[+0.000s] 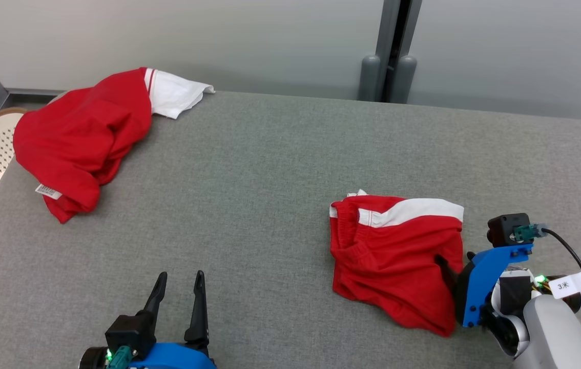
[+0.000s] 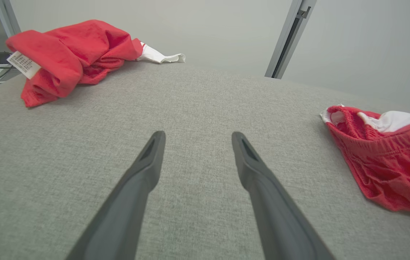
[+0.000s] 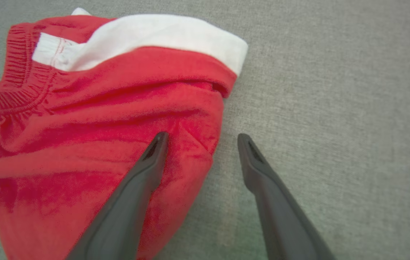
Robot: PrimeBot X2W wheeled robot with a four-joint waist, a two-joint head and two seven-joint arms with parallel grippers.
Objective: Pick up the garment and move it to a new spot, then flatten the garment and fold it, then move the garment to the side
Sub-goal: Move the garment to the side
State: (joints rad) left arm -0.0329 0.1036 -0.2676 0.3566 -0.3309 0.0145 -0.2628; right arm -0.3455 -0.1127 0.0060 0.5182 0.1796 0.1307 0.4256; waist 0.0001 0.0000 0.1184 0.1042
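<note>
At my far left a crumpled red garment (image 1: 83, 138) sits on the back corner of the grey table (image 1: 270, 169), well apart from both arms. My left gripper (image 1: 180, 279) hovers over bare table, fingers spread, holding nothing. The folded red shorts (image 1: 390, 266) lie right of centre. My right gripper (image 3: 201, 139), jaws wide and empty, straddles their right-hand edge, one finger over fabric and one over table. The right arm is nearer, so I judge it takes that edge.
</note>
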